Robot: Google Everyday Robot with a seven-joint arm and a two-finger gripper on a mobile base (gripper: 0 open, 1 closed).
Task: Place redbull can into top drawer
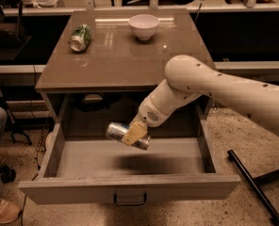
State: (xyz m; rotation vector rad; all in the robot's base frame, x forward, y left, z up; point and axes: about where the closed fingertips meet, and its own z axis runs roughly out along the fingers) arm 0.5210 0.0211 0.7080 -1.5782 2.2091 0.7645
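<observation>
We judge the task well along but not finished. The top drawer [73, 190] stands pulled out toward us, its floor bare. The redbull can [115, 130] is already inside its outline, and what is left is the lowering and the rest of the letting go. The gripper [135, 134] hangs over the drawer's middle, a little toward 12 o'clock. Its jaws are opening around the redbull can, one tan pad lying across the can's side. The can lies roughly level, its shiny end pointing to 9 o'clock. A dark shadow [144, 164] on the drawer floor toward 6 o'clock of the can tells us it is still off the floor, not resting on it.

For room, the can sits well apart from both side walls and from the front panel with its small handle [129, 201]. A straight descent looks open on every side. The tightest edge, in our view, is the counter [116, 65] lip at 12 o'clock. The arm [210, 86] comes in from 3 o'clock, overlapping that lip in our view, so any lift on the way out should draw toward 6 o'clock first. The right drawer wall runs beneath the forearm, with some gap showing.

On the counter, a green can [79, 36] lies on its side at 11 o'clock and a white bowl [143, 26] stands at 12 o'clock, both well away from the work. A person's leg and shoe [0, 210] sit at 8 o'clock, and a dark bar [252, 185] lies on the ground at 4 o'clock.
</observation>
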